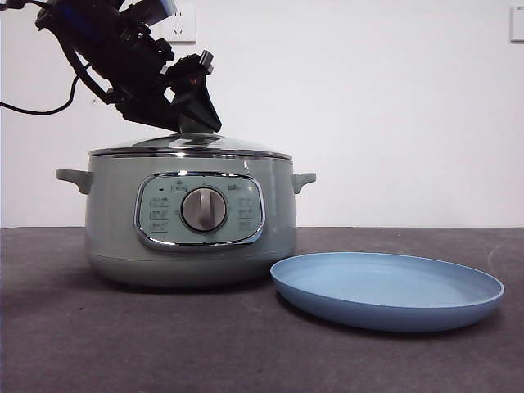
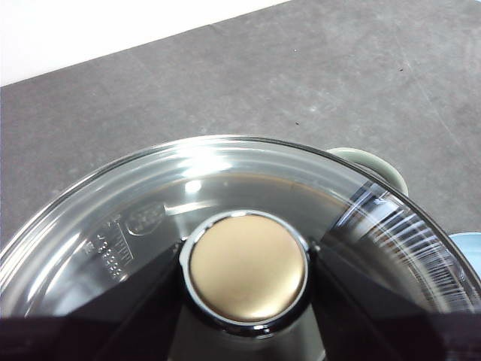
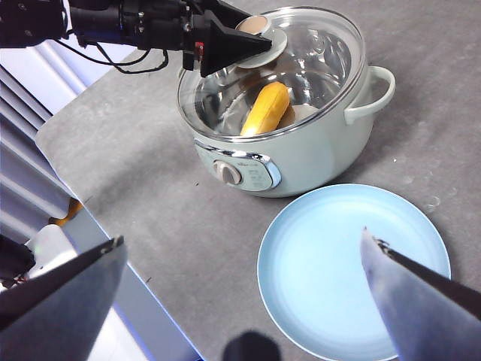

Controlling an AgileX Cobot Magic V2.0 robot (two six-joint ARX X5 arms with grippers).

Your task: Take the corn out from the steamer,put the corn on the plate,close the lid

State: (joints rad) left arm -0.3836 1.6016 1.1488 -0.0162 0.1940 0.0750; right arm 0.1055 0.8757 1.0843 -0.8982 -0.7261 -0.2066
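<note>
The sage-green steamer (image 1: 192, 246) stands left of centre with its glass lid (image 1: 192, 147) sitting on it. My left gripper (image 1: 196, 123) reaches down from the upper left. Its jaws stand on either side of the lid's knob (image 2: 246, 268) and touch it. In the right wrist view the left gripper (image 3: 259, 41) is at the knob, and the yellow corn (image 3: 264, 109) lies inside the steamer (image 3: 316, 150) under the glass. The light-blue plate (image 1: 385, 288) lies empty to the steamer's right. My right gripper (image 3: 242, 237) is open and empty, high above the plate (image 3: 353, 263).
The dark grey table (image 1: 82, 344) ends at a white wall behind. In the right wrist view the table's edge (image 3: 113, 226) runs close to the steamer's dial side, with blue-white structure beyond it.
</note>
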